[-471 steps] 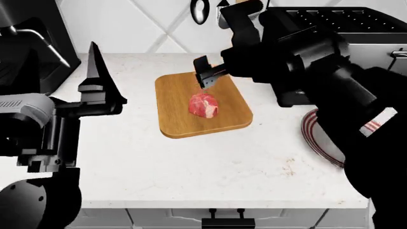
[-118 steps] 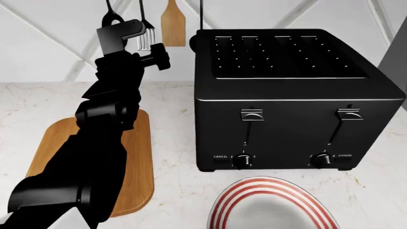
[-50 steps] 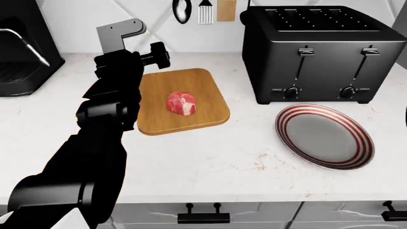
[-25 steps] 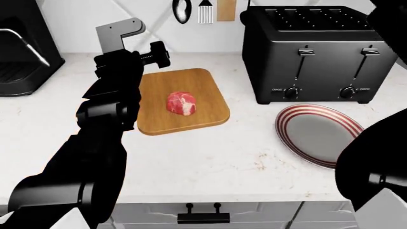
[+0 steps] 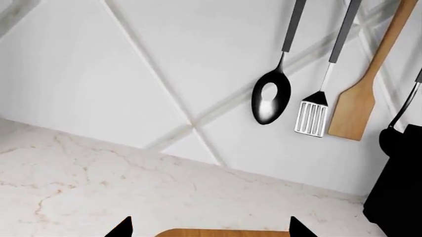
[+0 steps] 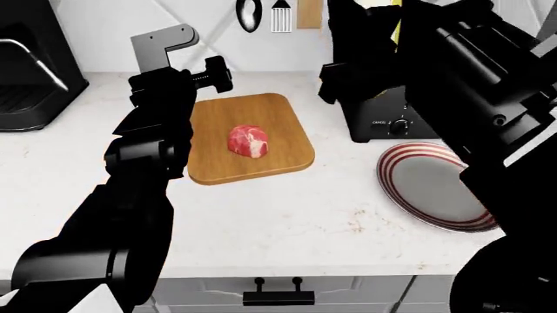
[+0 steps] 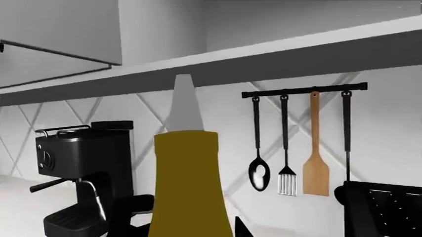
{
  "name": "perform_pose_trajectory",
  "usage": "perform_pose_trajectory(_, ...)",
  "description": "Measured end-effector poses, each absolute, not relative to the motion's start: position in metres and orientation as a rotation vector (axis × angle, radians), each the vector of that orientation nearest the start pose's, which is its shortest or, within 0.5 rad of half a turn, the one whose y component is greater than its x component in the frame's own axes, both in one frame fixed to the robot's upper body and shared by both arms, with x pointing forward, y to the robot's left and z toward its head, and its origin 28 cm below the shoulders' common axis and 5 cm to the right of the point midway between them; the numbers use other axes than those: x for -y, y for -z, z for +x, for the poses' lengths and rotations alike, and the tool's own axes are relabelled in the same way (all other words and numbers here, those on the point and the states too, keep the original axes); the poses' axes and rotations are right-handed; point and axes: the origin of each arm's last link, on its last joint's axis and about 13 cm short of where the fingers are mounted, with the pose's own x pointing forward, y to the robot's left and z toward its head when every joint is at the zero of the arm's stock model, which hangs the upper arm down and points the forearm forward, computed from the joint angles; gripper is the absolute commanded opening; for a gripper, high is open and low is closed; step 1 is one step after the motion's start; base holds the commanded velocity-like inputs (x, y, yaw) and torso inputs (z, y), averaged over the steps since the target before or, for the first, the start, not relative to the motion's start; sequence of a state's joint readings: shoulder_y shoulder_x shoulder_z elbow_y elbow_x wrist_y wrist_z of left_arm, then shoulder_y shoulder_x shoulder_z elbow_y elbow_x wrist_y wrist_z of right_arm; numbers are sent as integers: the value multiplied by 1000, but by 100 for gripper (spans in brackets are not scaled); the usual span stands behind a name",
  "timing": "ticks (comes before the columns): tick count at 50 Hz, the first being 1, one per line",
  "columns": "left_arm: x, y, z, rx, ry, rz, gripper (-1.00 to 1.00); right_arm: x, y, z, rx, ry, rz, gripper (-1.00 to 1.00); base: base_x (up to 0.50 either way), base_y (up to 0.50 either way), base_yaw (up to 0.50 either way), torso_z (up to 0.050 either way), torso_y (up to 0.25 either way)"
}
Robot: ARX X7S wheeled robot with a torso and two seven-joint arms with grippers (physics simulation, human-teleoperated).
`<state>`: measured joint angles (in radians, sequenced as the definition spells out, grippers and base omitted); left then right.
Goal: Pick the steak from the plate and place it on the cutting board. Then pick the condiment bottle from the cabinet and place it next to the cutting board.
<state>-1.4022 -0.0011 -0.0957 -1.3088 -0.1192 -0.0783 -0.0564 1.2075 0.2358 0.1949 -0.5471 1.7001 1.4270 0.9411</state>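
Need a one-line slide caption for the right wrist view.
Condiment bottle upright, close to the camera, before a coffee machine and hanging utensils under the shelf.

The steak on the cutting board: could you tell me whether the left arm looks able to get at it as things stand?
Probably yes. The steak lies uncovered on the cutting board, and the left gripper points at the wall just beyond the board's far edge, so it would need to turn downward.

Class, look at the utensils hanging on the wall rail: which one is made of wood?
The flat spatula, hanging third along the rail. It is light brown wood all over, while the spoon and the slotted turner beside it are metal with dark handles.
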Motion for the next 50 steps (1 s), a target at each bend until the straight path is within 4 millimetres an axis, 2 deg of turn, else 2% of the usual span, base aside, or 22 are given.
perform_pose_trajectory(22, -204, -219, 438, 12, -65, -214, 100, 107, -265, 197, 118, -415, 215, -100, 0, 0, 0, 0, 0)
perform_pose_trajectory(40, -204, -219, 438, 13, -63, -211, 100, 93, -205, 215, 139, -397, 189, -100, 0, 0, 0, 0, 0)
perform_pose_trajectory(50, -203, -220, 438, 14, -61, -203, 100, 83, -181, 230, 206, -365, 123, -100, 0, 0, 0, 0, 0)
